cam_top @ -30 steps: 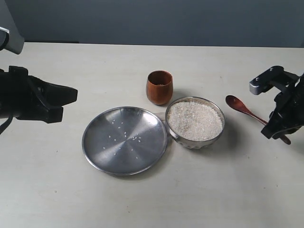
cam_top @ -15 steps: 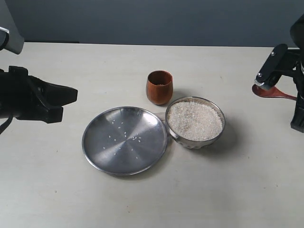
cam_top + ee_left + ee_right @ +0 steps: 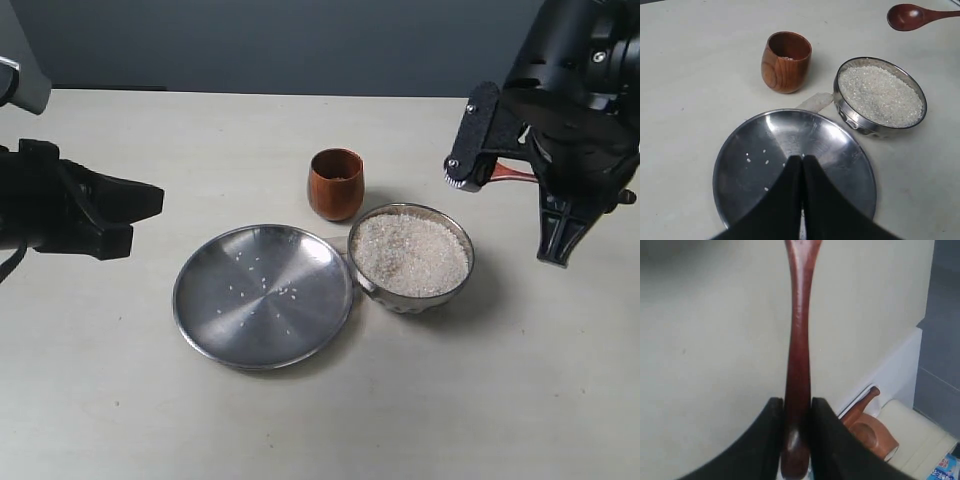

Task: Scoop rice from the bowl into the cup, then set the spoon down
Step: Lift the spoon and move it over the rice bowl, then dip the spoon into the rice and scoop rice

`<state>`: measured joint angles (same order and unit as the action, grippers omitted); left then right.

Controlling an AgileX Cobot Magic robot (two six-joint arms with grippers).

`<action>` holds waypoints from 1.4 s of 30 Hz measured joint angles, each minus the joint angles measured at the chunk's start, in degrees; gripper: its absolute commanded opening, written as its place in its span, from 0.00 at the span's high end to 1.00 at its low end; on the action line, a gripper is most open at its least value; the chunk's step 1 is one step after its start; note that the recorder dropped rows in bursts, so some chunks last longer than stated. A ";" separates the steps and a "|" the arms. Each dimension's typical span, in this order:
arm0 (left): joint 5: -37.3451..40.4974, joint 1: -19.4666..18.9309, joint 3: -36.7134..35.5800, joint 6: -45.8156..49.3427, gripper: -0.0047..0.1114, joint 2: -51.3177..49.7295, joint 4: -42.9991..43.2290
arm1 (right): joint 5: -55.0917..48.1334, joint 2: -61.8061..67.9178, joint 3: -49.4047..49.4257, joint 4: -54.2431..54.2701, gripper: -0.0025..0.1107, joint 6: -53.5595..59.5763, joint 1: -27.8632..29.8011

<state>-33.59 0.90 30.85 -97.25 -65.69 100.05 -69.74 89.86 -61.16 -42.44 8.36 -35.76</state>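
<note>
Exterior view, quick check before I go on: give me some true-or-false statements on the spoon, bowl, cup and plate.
1. The right gripper is shut on the spoon. True.
2. The bowl is empty. False: it is full of rice.
3. The cup stands upright next to the bowl. True.
4. The spoon's head is dipped in the rice. False: it is held off to the side, clear of the bowl.
5. The left gripper holds the cup. False: it is shut on nothing.
6. The plate carries a few loose grains. True.
</note>
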 measured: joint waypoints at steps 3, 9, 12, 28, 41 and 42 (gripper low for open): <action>0.00 0.00 0.00 0.00 0.96 0.00 0.00 | 0.00 1.04 -0.95 0.23 0.98 0.13 -0.12; 0.00 0.00 0.00 0.00 0.96 0.00 0.00 | 0.00 5.08 -1.08 1.24 0.98 0.65 -0.26; 0.00 0.00 0.00 0.00 0.96 0.00 0.00 | -0.12 6.01 -1.08 1.13 0.98 0.81 -1.48; 0.12 0.00 0.00 0.00 0.96 0.00 0.00 | -0.09 12.33 -1.08 -0.26 0.98 1.71 -6.10; 0.12 0.00 0.00 0.00 0.96 0.00 0.00 | -0.21 14.38 -1.08 -1.74 0.98 0.95 -7.42; 0.12 0.00 0.00 0.00 0.96 0.00 0.00 | -0.21 14.38 -1.08 -1.74 0.98 0.95 -7.42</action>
<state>-33.47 0.90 30.85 -97.25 -65.69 100.05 -69.95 104.25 -62.24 -44.18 9.30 -43.18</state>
